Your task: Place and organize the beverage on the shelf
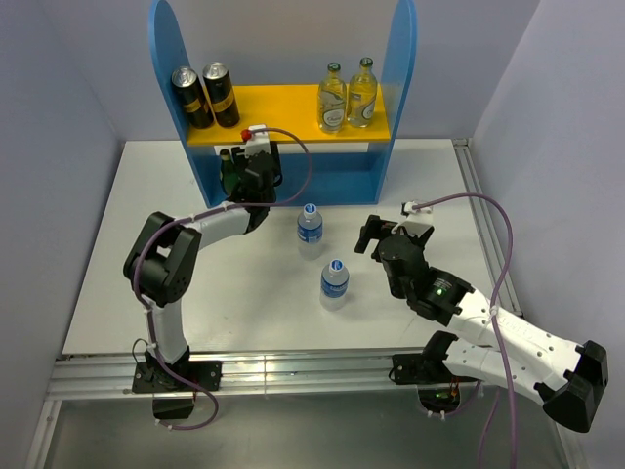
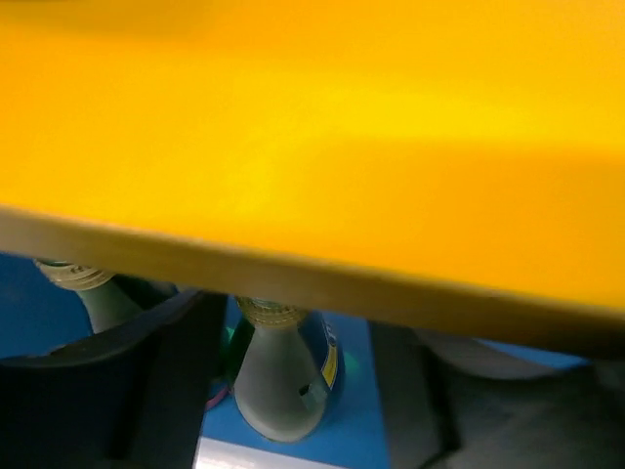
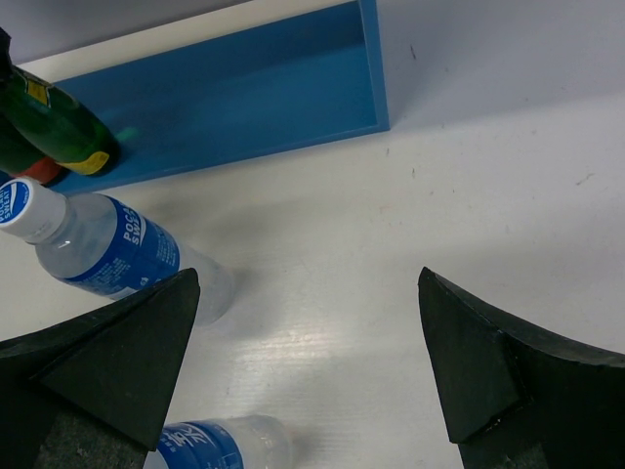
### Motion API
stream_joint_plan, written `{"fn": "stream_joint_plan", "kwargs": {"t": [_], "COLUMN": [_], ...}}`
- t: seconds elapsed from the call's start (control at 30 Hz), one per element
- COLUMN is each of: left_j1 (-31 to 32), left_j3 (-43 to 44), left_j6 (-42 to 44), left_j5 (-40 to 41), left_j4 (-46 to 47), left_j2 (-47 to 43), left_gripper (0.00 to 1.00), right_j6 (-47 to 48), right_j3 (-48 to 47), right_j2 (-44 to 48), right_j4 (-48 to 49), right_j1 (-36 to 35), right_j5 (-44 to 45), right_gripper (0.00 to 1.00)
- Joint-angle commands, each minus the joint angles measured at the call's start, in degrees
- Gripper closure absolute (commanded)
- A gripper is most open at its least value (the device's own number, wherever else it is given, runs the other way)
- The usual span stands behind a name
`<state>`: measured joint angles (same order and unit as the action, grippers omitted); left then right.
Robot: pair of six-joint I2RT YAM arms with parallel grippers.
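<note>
- White table [image 1: 244, 313]: work surface, pale walls around.
- Shelf [image 1: 168, 59], top centre: two dark cans [image 1: 191, 98] left and two pale glass bottles [image 1: 334, 100] right on the yellow board [image 1: 278, 106]; green bottle [image 2: 278, 386] on the lower level.
- Two blue-capped plastic bottles [image 1: 310, 229]: upright on the table, centre.
- Left gripper [image 2: 298, 401]: jaws spread around the green bottle, gap visible.
- Right gripper [image 3: 308, 352]: spread wide, empty, right of centre.

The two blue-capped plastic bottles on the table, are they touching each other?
Apart. The top view shows a strip of bare table between the far bottle and the near bottle.
</note>
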<state>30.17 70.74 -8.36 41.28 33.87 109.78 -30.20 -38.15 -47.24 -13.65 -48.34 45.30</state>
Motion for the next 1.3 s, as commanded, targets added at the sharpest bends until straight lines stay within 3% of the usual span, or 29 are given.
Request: {"fn": "stream_joint_plan", "kwargs": {"t": [0.0, 0.17, 0.43, 0.7, 0.97, 1.13, 1.27], "left_j1": [-1.2, -1.0, 1.7, 7.1, 12.3, 17.1, 18.4], "left_j3": [5.5, 4.1, -1.5, -7.9, -18.3, -30.4, -40.3], "left_j6": [-0.2, -1.1, -3.0, -5.8, -7.8, -9.0, -10.9], "left_j5": [-0.9, -1.1, -0.1, 0.2, -11.6, -17.1, -24.7], "left_j4": [2.3, -0.4, -5.8, -17.1, -26.5, -21.7, -12.3], "left_j2": [-1.8, -4.3, -11.4, -23.7, -39.7, -44.5, -44.8], "left_gripper": [0.32, 0.17, 0.05, 0.02, 0.05, 0.07, 0.09], "right_j6": [-0.5, -0.6, -0.7, -1.3, -3.5, -6.7, -8.8], "right_j3": [-0.3, -0.2, -0.1, 0.0, 0.6, 1.9, 3.3], "right_j2": [0.0, 0.1, -1.1, -2.7, -1.6, 1.9, 4.5], "right_j4": [1.7, 1.7, 1.9, 2.1, 1.1, -0.2, -0.9], "right_j1": [0.3, 0.3, 0.4, 0.3, 0.3, 0.3, 0.5], "right_j5": [0.7, 0.8, 1.5, 2.9, 6.4, 10.5, 13.0], "right_gripper": [0.00, 0.00, 0.00, 0.00, 0.00, 0.00, 0.00]}}
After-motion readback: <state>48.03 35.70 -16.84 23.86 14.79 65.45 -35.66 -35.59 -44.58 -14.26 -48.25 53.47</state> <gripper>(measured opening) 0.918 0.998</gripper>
